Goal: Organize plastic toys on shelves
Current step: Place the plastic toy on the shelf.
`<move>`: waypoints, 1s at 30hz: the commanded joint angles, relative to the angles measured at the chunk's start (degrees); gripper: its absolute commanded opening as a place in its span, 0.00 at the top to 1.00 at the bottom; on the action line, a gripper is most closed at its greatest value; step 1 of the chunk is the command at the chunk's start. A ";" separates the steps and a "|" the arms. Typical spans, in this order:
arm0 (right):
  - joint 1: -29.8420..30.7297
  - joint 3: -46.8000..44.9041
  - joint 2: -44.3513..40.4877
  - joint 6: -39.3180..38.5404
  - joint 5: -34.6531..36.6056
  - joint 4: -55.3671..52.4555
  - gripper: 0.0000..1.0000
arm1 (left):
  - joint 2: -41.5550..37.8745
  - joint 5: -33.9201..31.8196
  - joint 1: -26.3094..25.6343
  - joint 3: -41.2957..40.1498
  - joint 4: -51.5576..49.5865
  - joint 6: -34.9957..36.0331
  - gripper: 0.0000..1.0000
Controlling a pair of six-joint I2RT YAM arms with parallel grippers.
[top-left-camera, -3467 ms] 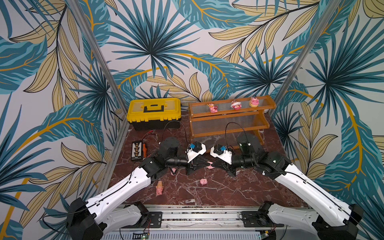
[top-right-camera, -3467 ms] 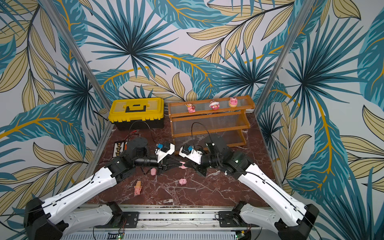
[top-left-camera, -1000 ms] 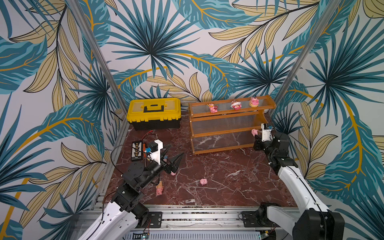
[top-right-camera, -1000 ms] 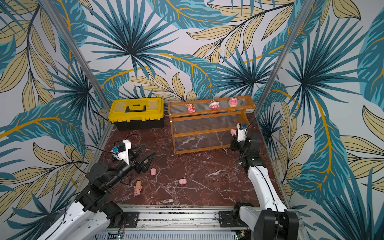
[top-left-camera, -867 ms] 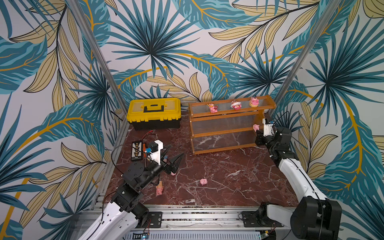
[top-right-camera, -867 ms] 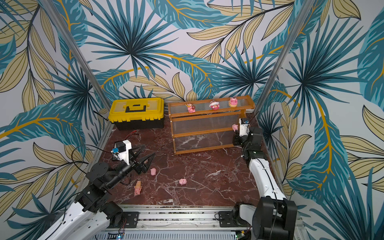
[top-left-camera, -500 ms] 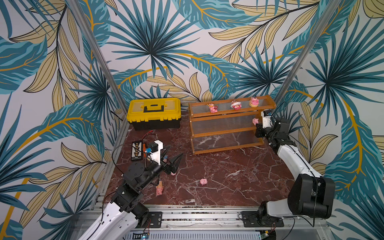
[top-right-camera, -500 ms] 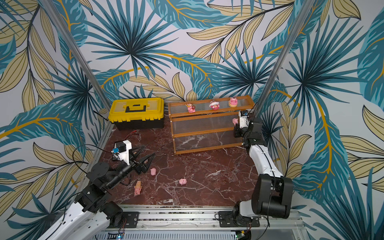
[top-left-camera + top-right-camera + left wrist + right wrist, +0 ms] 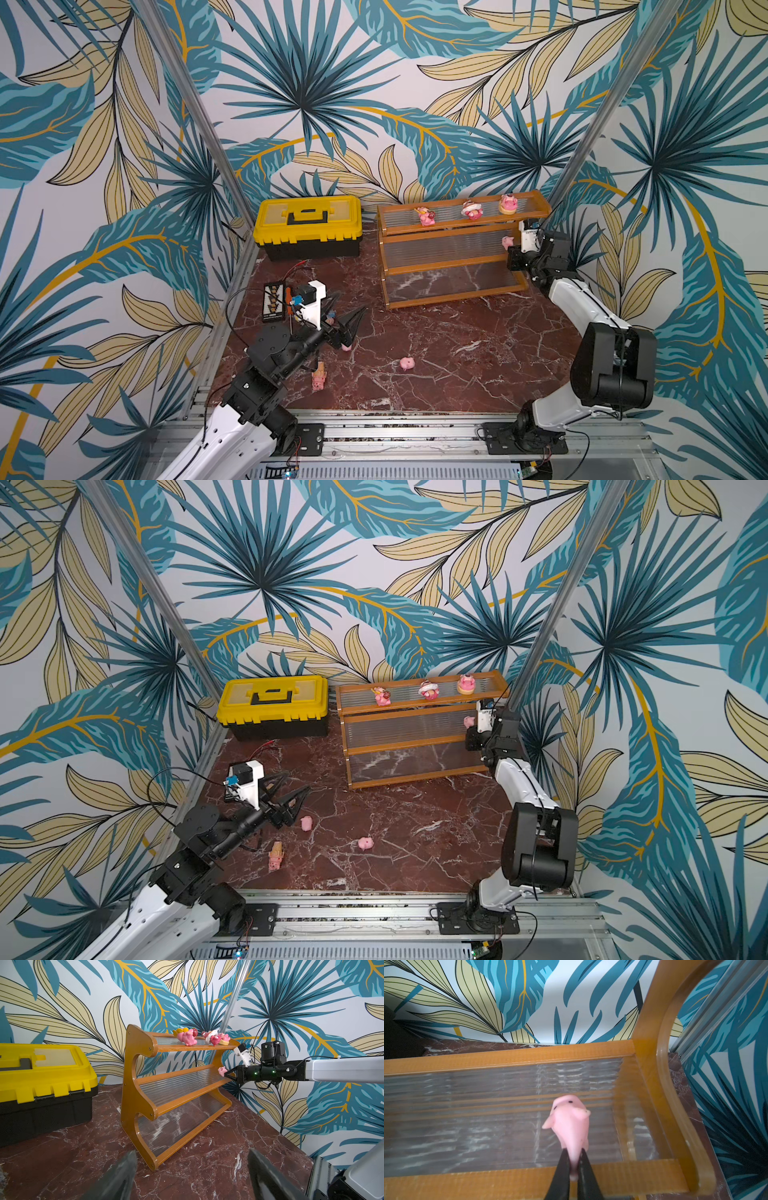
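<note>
Our right pincer (image 9: 574,1152) is clamped on the rear of a smooth pink piglet (image 9: 569,1120). Its long axis runs straight out from the tips, snout leading, over the ribbed clear panel (image 9: 477,1105) of the middle tier of the shelves (image 9: 143,1080), at the right end. We judge that opening would set it there. Our left pincer (image 9: 293,786) gapes wide above the tabletop (image 9: 415,812), near 3 loose toys (image 9: 306,823).

Blurred fingers (image 9: 118,1176) of the left gripper (image 9: 192,1153) run off the left wrist frame's edge, in a top view that gripper half covers a floor piglet (image 9: 348,347) at 9 o'clock from the lone piglet (image 9: 407,363), and the right gripper (image 9: 574,1152) hides the rear of the held piglet (image 9: 569,1122).
</note>
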 commanded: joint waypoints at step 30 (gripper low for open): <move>0.37 0.44 1.15 2.70 -1.19 1.28 0.64 | -0.16 -0.83 0.41 0.41 -0.50 0.13 0.14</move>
